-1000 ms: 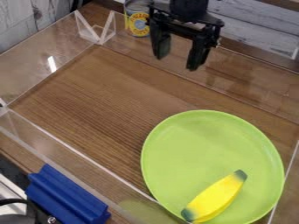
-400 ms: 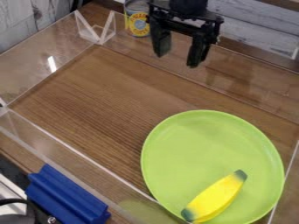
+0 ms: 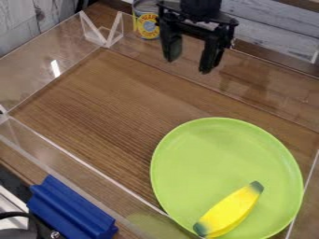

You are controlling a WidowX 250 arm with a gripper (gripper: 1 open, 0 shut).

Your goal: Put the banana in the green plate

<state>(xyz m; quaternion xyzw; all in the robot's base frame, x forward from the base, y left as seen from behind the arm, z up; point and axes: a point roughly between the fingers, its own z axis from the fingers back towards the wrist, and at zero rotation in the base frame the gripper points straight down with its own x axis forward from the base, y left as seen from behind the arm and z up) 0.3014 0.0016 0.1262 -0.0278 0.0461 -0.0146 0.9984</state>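
A small yellow banana (image 3: 229, 213) with a dark tip lies inside the lime-green plate (image 3: 212, 154), near the plate's front rim at the lower right of the table. My black gripper (image 3: 191, 54) hangs at the back of the table, pointing down, far from the plate and the banana. Its two fingers stand apart with nothing between them, so it is open.
Clear acrylic walls (image 3: 50, 149) ring the wooden table. A yellow-labelled can (image 3: 147, 25) stands behind the gripper at the back. A blue block (image 3: 69, 213) sits outside the front wall at the lower left.
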